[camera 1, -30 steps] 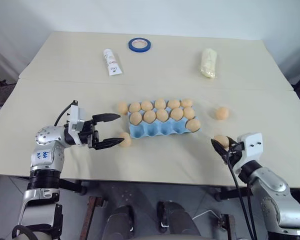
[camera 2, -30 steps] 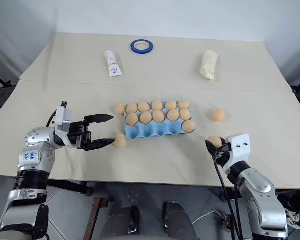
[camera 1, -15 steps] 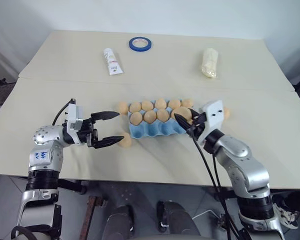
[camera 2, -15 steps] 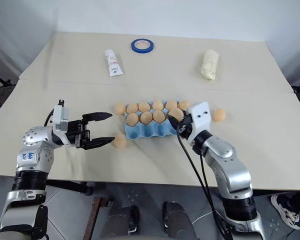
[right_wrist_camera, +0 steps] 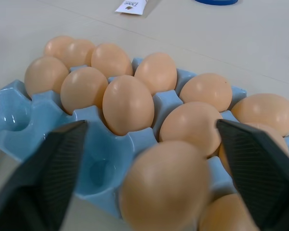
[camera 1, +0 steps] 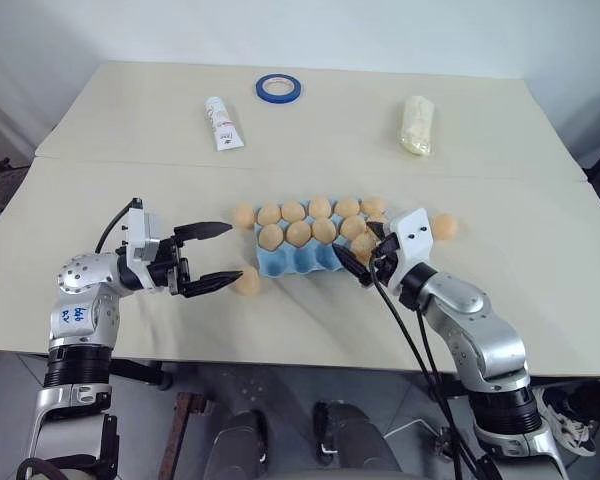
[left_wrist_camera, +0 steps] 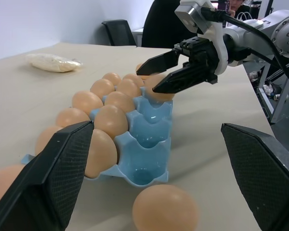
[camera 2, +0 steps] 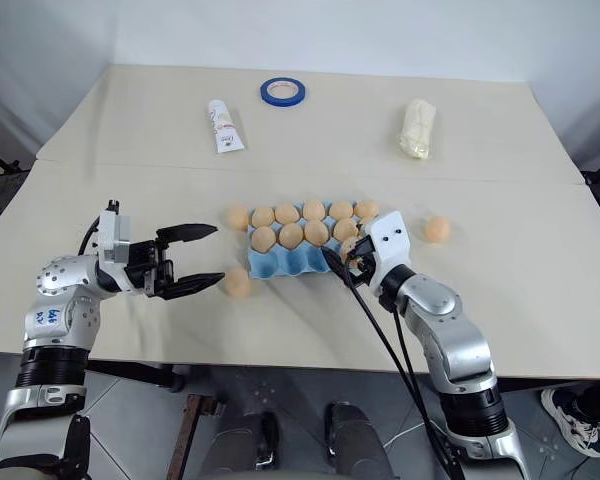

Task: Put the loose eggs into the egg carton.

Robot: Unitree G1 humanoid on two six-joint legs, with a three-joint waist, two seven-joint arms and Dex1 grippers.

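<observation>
Facing the left gripper (camera 1: pixel 214 256): empty front cups of egg carton (left_wrist_camera: pixel 149 144).

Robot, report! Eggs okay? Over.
Both pincers open: left pincer, right pincer. Egg between right's fingers, over egg carton. Loose egg by left. Nothing blocking.

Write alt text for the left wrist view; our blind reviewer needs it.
The right gripper, open, hangs over the far end of a light blue egg carton whose two far rows hold tan eggs while near cups sit empty. One loose egg lies on the table by the carton, between the left gripper's open black fingers.
</observation>
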